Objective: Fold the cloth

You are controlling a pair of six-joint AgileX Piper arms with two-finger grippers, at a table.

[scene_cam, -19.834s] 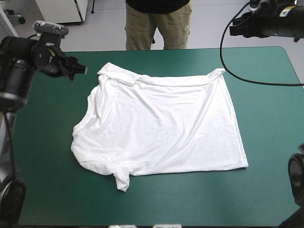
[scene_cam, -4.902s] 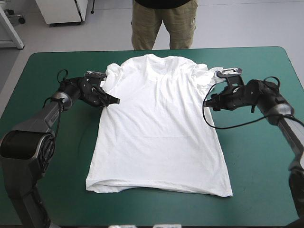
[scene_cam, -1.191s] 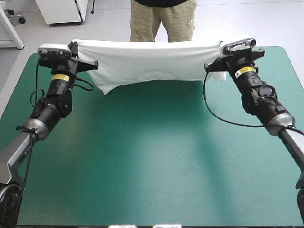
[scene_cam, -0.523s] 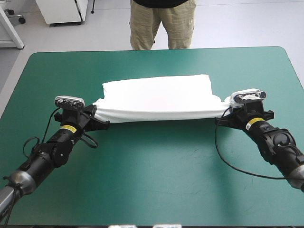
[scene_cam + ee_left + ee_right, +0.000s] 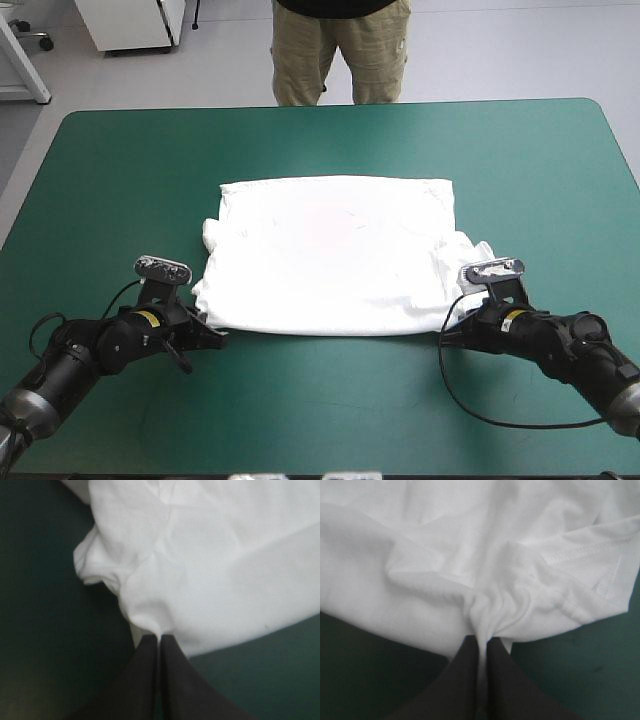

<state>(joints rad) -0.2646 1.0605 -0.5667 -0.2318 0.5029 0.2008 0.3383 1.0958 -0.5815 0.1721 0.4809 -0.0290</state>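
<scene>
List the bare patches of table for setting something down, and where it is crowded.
Bare table: the far strip beyond the T-shirt, both side bands, the near strip. Crowded: its near corners, pinched by the left gripper and right gripper.

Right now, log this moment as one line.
T-shirt: folded over, near edge held up off table | left pincer: shut on its near-left corner | right pincer: shut on its near-right corner | status: not yet released

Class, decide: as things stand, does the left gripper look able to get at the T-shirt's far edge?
Probably not at once: the left gripper is shut on the T-shirt at its near left corner, so it must release first; nothing else intervenes.
</scene>
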